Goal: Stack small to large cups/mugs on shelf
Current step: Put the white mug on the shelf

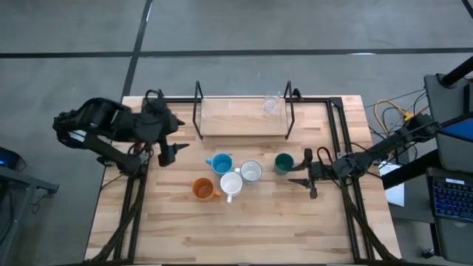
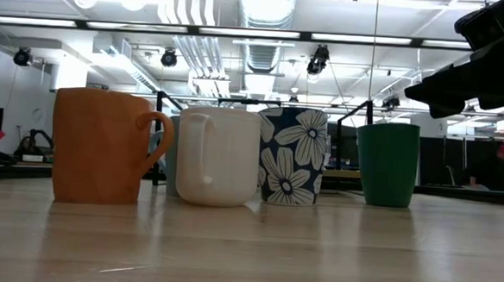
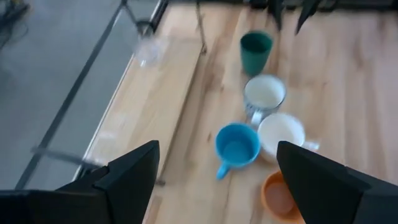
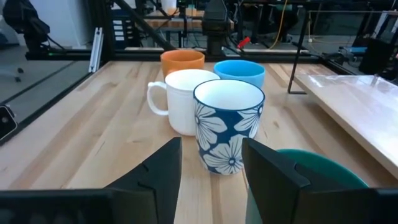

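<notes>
Five cups stand upright in a cluster mid-table: light blue (image 1: pixel 220 164), white with blue flowers (image 1: pixel 251 172), plain white (image 1: pixel 230 183), orange (image 1: pixel 202 189) and dark green (image 1: pixel 283 162). A clear glass cup (image 1: pixel 271 105) stands on the shelf (image 1: pixel 236 122) at the far side. My left gripper (image 1: pixel 174 150) hangs open above the table, left of the cluster; its wrist view looks down on the blue cup (image 3: pixel 236 146). My right gripper (image 4: pixel 211 168) is partly closed, low and level, pointing at the flowered mug (image 4: pixel 228 127), with the green cup (image 4: pixel 329 168) just outside one finger.
Black rod frames run along the table's left and right sides (image 1: pixel 344 148). The shelf's upright posts (image 1: pixel 198 111) rise at both of its ends. Bare wood lies toward the near edge (image 1: pixel 244 229). Cables and equipment sit beyond the right edge (image 1: pixel 414 118).
</notes>
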Motion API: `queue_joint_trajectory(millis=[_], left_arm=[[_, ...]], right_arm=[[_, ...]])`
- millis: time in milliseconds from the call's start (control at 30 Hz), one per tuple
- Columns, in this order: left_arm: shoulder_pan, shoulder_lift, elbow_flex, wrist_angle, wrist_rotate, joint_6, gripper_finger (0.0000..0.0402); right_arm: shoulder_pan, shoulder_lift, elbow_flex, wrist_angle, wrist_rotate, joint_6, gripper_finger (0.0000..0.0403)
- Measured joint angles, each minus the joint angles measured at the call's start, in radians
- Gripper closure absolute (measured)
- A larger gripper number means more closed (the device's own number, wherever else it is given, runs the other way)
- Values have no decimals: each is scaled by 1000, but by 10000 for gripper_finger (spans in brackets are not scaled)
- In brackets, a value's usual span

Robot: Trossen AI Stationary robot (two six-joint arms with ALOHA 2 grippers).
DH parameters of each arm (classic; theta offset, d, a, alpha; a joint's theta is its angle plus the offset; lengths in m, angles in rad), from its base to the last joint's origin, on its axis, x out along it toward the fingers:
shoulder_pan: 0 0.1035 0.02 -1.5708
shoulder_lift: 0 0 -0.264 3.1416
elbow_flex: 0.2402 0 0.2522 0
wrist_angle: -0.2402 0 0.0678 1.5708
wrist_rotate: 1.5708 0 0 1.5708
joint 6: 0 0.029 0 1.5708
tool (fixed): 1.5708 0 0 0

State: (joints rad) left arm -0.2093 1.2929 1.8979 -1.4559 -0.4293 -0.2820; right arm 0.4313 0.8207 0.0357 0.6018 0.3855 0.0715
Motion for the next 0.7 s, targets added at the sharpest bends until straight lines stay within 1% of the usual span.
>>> queue_joint_trajectory(millis=[167,400,700], left_arm=[[73,89,95,-92,79,1,91],[123,154,140,-115,182,66,91],[151,173,151,-115,199,90,91]], right_arm=[[0,0,0,-8,0,7,243],[0,0,0,-14,0,7,244],[0,0,0,-22,-1,19,247]])
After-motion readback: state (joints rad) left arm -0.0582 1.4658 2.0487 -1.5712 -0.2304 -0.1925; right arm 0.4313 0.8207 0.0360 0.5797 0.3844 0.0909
